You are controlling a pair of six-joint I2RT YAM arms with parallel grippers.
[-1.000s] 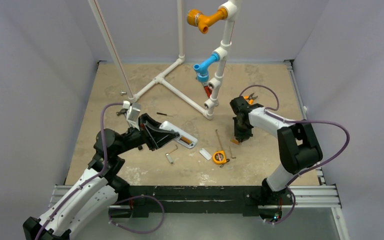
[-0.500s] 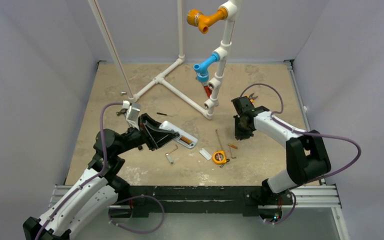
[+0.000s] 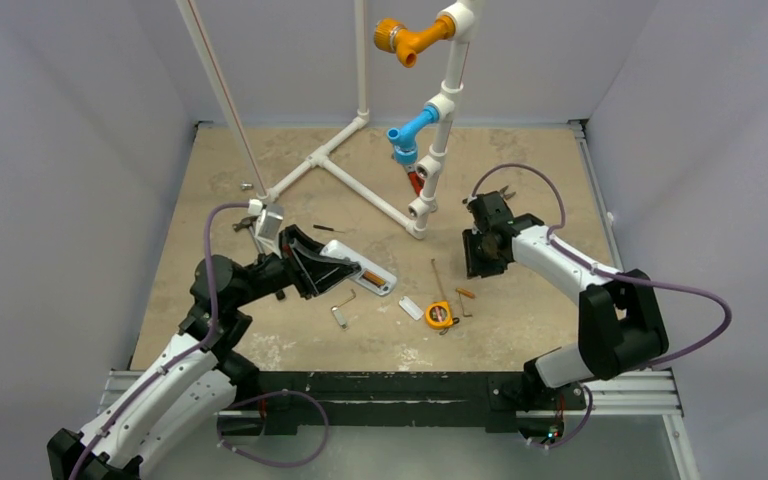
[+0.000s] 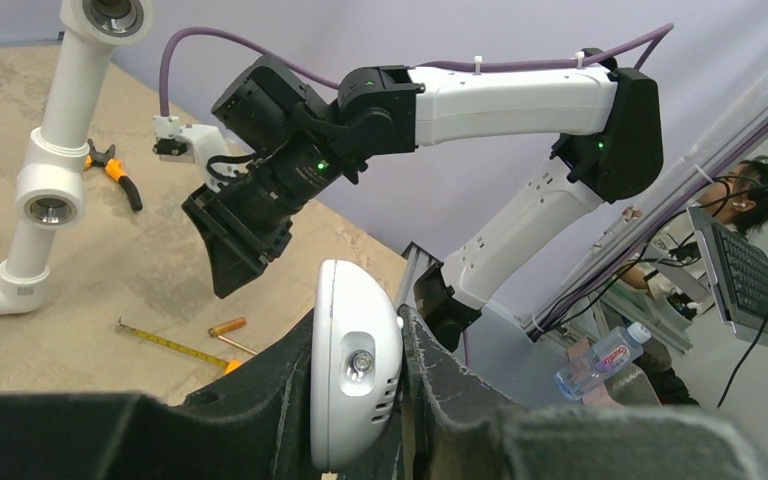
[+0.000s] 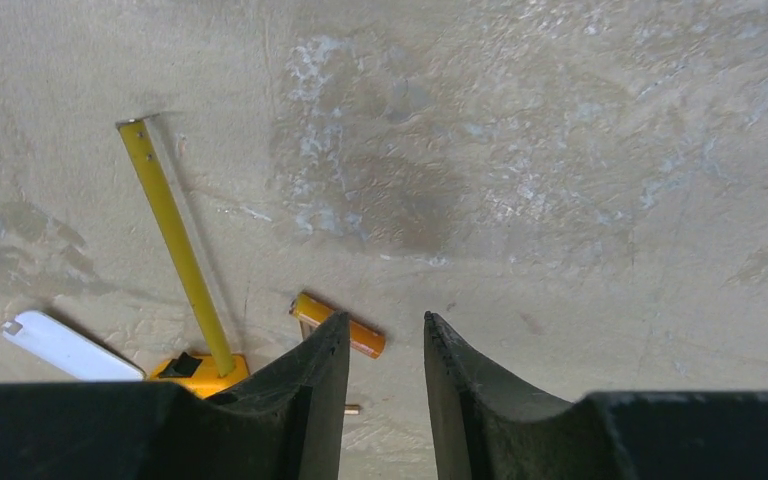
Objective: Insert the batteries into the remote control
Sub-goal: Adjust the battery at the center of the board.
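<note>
A slim white rectangular plastic remote control (image 3: 384, 285) is clamped between the fingers of the left gripper (image 3: 326, 266) at the left-centre of the beige tabletop (image 3: 520, 330), its free end pointing right towards the table's middle. Whether that end touches the surface cannot be told. In the left wrist view, the rounded white end of the remote control is seen pinched upright between the two black fingers (image 4: 290, 390), which are closed against both of its sides. A small orange-copper cylindrical loaded battery (image 3: 371, 277) is seen set within the remote's body near the free end. A second one, the loose battery (image 5: 338, 326), lies flat on the table to the right of centre, with nothing gripping it. The right gripper (image 5: 385, 325) is held above the table with its jaws apart and nothing between them, and the loose battery is partly hidden behind one finger (image 5: 310, 370). Just beside the loose battery lie a round yellow tape measure (image 3: 440, 315) with its yellow blade (image 5: 173, 240) drawn out, and a small flat white plate (image 5: 60, 347). Orange-handled pliers (image 4: 112, 170) lie farther back, near a white plastic pipe frame (image 3: 365, 195).
</note>
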